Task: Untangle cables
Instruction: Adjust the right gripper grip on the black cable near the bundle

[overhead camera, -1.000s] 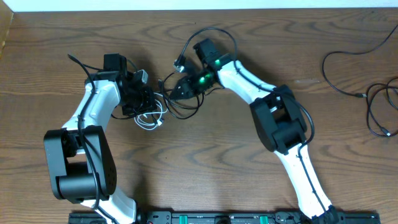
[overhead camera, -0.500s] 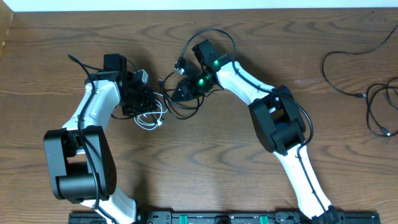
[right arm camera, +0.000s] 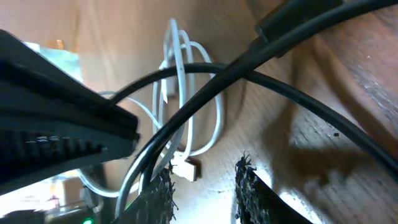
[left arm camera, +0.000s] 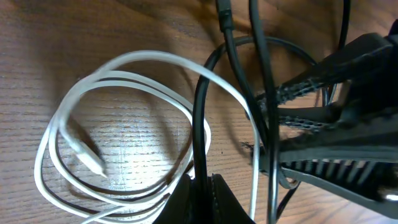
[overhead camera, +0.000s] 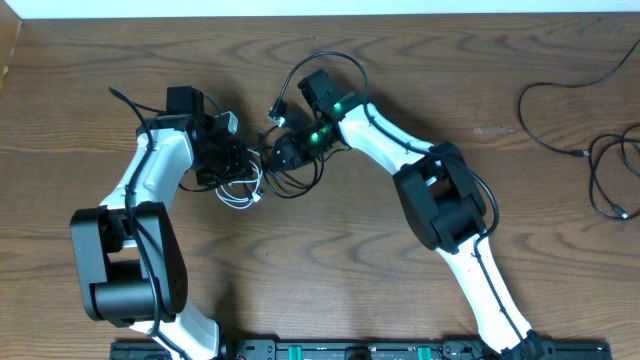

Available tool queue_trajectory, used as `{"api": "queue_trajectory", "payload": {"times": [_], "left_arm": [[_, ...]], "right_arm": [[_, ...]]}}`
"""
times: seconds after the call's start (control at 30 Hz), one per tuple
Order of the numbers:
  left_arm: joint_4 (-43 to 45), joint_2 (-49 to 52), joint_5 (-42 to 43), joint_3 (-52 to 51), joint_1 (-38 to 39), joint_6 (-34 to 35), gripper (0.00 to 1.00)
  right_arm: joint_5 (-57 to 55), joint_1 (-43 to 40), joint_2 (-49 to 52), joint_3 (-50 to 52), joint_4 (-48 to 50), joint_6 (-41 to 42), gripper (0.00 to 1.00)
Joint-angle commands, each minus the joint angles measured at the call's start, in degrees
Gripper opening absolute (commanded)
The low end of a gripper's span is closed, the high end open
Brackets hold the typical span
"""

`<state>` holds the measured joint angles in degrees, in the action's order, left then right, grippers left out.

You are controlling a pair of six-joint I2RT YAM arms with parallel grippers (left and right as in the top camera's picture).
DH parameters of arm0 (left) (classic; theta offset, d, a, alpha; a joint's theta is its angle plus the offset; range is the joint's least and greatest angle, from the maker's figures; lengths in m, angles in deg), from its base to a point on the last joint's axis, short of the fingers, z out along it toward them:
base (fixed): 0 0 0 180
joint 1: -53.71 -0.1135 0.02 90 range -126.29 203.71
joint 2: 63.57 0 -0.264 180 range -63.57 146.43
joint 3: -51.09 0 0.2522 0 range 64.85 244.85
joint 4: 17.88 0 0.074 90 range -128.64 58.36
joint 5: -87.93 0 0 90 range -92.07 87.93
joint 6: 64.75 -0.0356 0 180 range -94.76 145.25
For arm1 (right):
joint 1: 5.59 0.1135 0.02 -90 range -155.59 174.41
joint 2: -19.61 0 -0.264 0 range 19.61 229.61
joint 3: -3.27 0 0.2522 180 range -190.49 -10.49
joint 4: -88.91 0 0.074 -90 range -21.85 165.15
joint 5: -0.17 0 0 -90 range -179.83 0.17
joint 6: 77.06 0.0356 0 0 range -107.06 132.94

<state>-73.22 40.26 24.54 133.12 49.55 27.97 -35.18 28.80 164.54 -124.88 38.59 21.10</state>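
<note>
The cables lie in a knot between my two grippers, left of the table's centre. In it a white cable is coiled in loops with its small plug flat on the wood. A thin black cable crosses those loops and runs straight into my left gripper, which is shut on it. My right gripper hovers just right of the knot, jaws apart over bare wood. Another black cable passes outside its left finger, and the white plug lies just ahead.
Two loose black cords lie far right, one curving from the back edge and one looped by the right edge. The arms' own thick black wires arch over the right wrist. The table's back edge is near.
My right gripper has slid left, closing in on the knot and the left gripper. The left gripper and the white coil have stayed put.
</note>
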Motion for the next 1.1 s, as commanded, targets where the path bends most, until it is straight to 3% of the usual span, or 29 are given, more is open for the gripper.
{"api": "queue_trajectory", "payload": {"times": [0.0,1.07], "left_arm": [[0.0,0.1,-0.3,0.4,0.1,-1.0,0.08],[0.0,0.1,-0.3,0.4,0.1,-1.0,0.08]], "right_arm": [[6.3,-1.6,-0.9,-0.2,1.1,2.5,0.32],[1.4,-2.2,-1.0,-0.4,4.3,7.5,0.34]]}}
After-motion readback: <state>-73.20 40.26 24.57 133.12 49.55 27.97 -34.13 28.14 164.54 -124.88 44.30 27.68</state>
